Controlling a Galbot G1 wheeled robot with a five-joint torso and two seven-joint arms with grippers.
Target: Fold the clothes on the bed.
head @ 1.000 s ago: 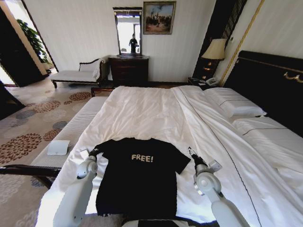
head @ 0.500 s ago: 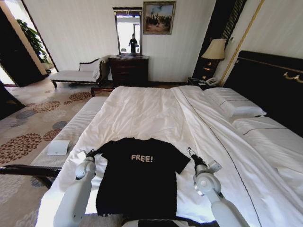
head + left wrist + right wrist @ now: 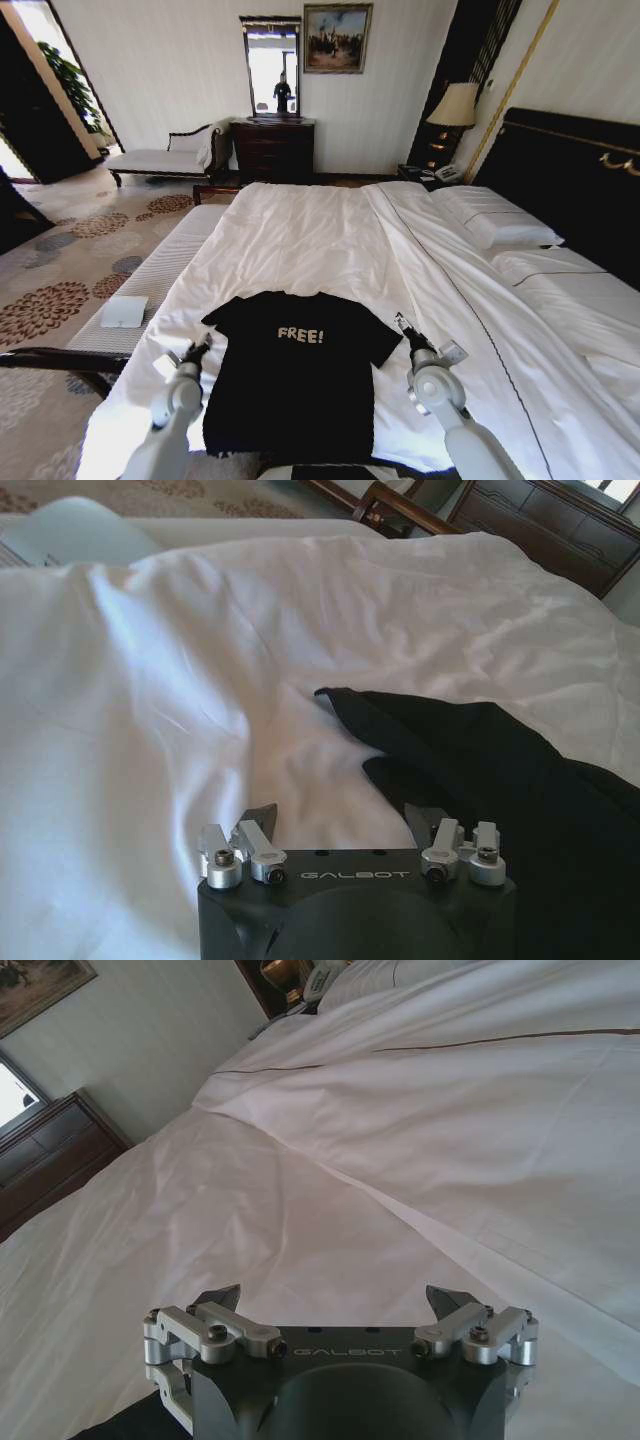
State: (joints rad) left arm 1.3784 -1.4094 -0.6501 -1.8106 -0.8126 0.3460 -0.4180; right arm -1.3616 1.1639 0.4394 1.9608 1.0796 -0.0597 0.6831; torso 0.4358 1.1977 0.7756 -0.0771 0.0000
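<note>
The black T-shirt [image 3: 295,375] has its hem hidden behind the robot's body at the lower edge of the head view; in the left wrist view its body runs off the frame's edge, leaving one sleeve visible. The left gripper [image 3: 342,820] shows just the tips of its spread fingers [image 3: 260,818] above the housing, as does the right gripper [image 3: 335,1305]. The bed [image 3: 300,235] is cut off on the right (headboard included).
</note>
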